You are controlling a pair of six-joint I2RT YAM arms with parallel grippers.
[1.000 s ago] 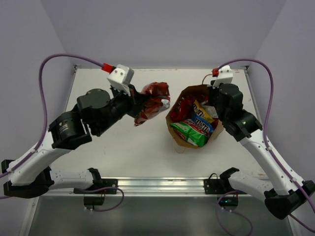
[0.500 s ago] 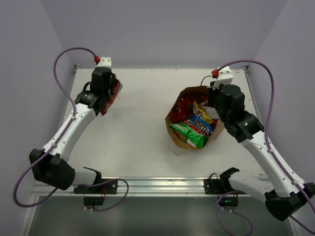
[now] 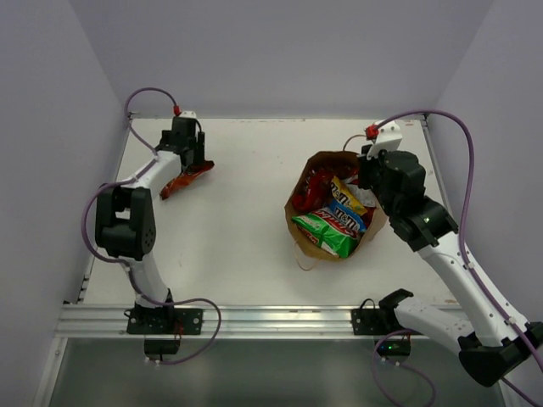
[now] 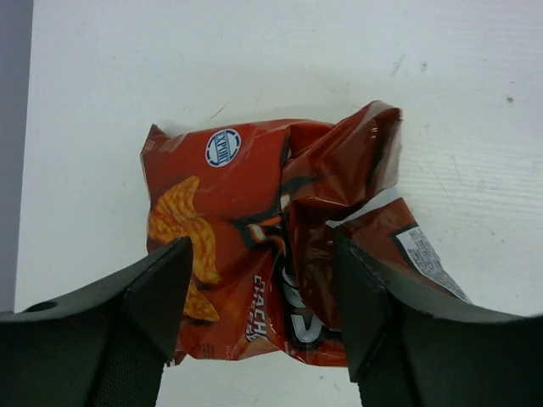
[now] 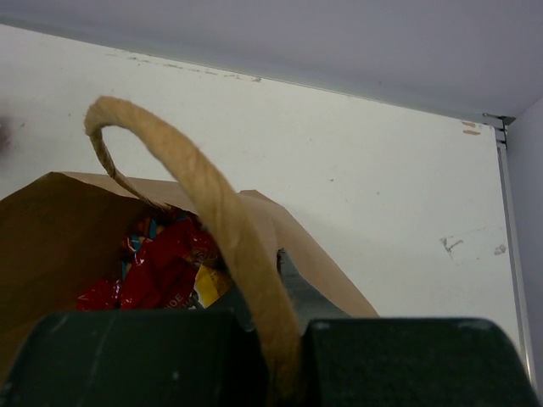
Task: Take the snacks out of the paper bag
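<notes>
The left jaws stand wide apart with nothing in their grip, one on each side of a crumpled, glossy red-orange chip bag [image 4: 254,246]. It lies flat on the white table [image 3: 246,170] near the far left corner. The right jaws are clamped on the twisted handle [image 5: 204,195] of the brown paper bag [image 3: 329,156], right of centre. Its open mouth shows a green-white packet [image 3: 327,229], a yellow pack [image 3: 348,193] and a red packet [image 3: 312,182].
</notes>
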